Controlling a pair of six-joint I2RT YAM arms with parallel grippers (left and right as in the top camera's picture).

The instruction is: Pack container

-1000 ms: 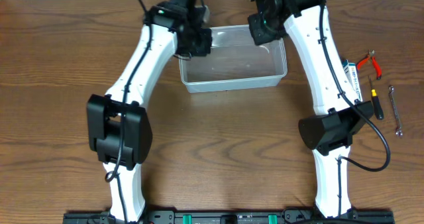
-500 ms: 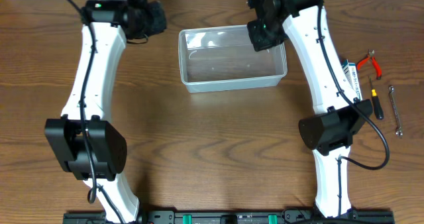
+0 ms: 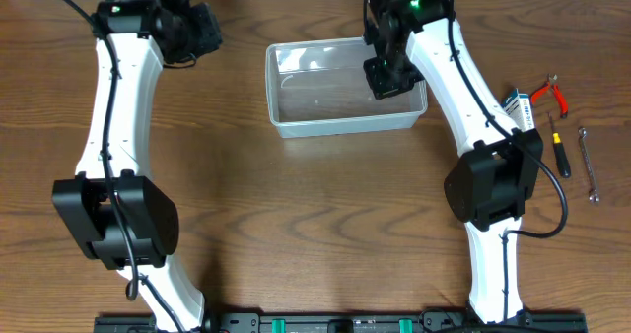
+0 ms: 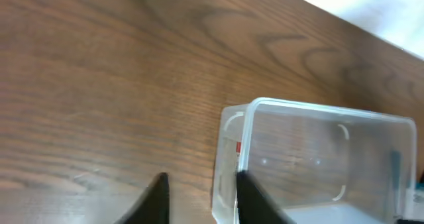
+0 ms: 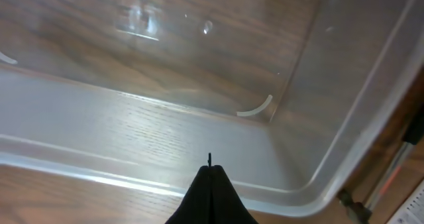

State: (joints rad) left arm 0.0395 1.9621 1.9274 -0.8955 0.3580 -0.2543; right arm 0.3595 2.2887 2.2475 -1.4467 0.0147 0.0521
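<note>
Since a second ago the left arm has withdrawn from the container's left rear corner. The left fingers (image 3: 197,33) now hang over bare worktop (image 3: 315,215) at the far left rear, well apart from the tub. The left wrist view shows them standing apart with only wood between, nothing held. The right fingers (image 5: 209,184) are pressed together, empty, and have shifted from the right rear corner to above the right end of the container (image 3: 340,126). The container has kept its place at rear centre of the worktop. Assessment: positioning appears finished, packing not begun. The container is clear translucent plastic, rectangular, with rounded corners and a thin rim, upright and empty. Pliers (image 3: 552,95), screwdriver (image 3: 560,154), wrench (image 3: 590,166) and a small blue-and-white box (image 3: 515,104) lie to its right, outside it.
</note>
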